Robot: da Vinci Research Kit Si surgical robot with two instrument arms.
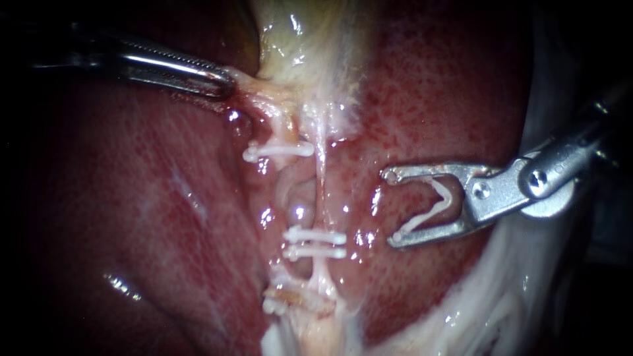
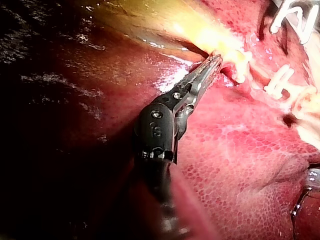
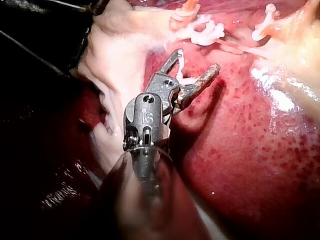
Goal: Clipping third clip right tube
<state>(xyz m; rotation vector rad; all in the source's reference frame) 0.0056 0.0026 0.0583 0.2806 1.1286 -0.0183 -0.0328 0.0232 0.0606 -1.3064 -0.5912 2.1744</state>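
My right instrument [image 1: 392, 207]: jaws wide, cradling a clip [image 1: 419, 222], facing the right tube [image 1: 321, 175] | left instrument [image 1: 224, 80]: jaws clamp the gallbladder [image 1: 290, 39], I judge to stretch that tube.

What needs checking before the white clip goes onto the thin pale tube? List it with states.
1. White plastic clip held spread in the right silver instrument: ok.
2. Thin pale tube inside that clip: not ok, the instrument stands apart beside it.
3. Bare tube above the pair of closed white clips: ok.
4. Left slender steel instrument shut on yellowish pale tissue: ok.
5. Clearance behind the tube: cannot tell.
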